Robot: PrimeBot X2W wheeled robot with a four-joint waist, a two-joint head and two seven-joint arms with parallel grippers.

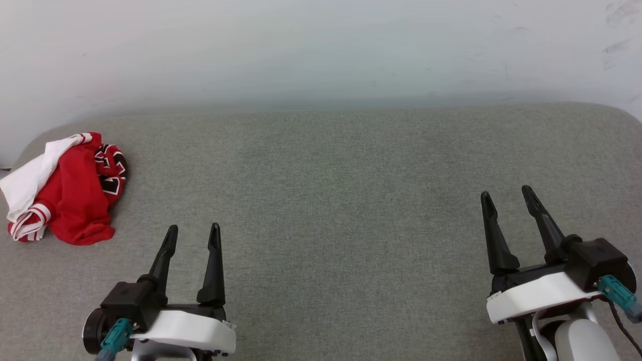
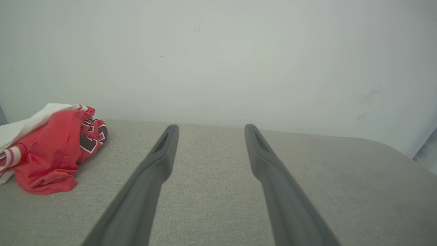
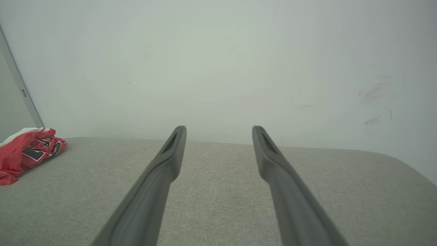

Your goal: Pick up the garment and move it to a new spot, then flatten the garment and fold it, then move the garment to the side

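Note:
The garment [image 1: 70, 193] lies crumpled in a heap at the far left of the grey fabric surface: red cloth, a white sleeve, striped trim and a bit of black-and-white print. The left wrist view has the garment [image 2: 51, 150] at its left edge, and the right wrist view has the garment [image 3: 27, 150] far off at the left. My left gripper [image 1: 193, 235] stands open to the right of the heap and nearer to me, not touching it. My right gripper [image 1: 506, 195] is open far to the right. Both are empty.
A grey fabric surface [image 1: 331, 200] with rounded back corners spans the view. A pale wall [image 1: 321, 50] rises right behind it. A narrow dark gap shows past the surface's left edge [image 1: 5, 168].

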